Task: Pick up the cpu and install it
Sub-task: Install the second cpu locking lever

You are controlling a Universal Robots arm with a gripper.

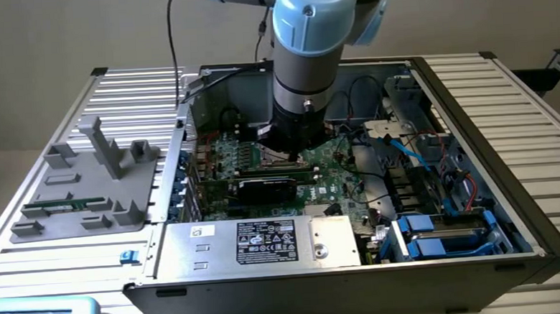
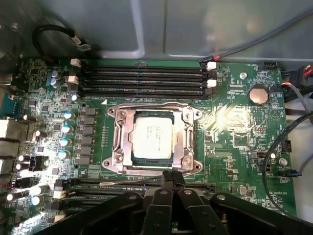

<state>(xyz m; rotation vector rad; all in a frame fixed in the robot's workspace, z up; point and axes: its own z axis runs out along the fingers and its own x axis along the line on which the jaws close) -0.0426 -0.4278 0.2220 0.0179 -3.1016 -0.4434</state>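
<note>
- The cpu (image 2: 152, 138) lies flat in the socket frame (image 2: 120, 142) on the green board (image 2: 234, 127).
- The pincer (image 2: 171, 178), pressed together and holding nothing, hangs just beside the frame.
- In the exterior view, a grey tray (image 1: 80, 189) sits at nine o'clock of the computer case (image 1: 512, 188) on the desk (image 1: 547, 121).

Robotics lab bench, open computer case (image 1: 363, 268) on slatted aluminium table (image 1: 508, 116), grey parts fixture (image 1: 80, 189)

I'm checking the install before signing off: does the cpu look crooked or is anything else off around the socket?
A socket lever is unlatched, sticking out over the memory slots. The cpu lies flat and square inside the socket frame, edges parallel to it. The shut gripper sits just beside the socket, not holding it. The board shows no visible damage.
</note>
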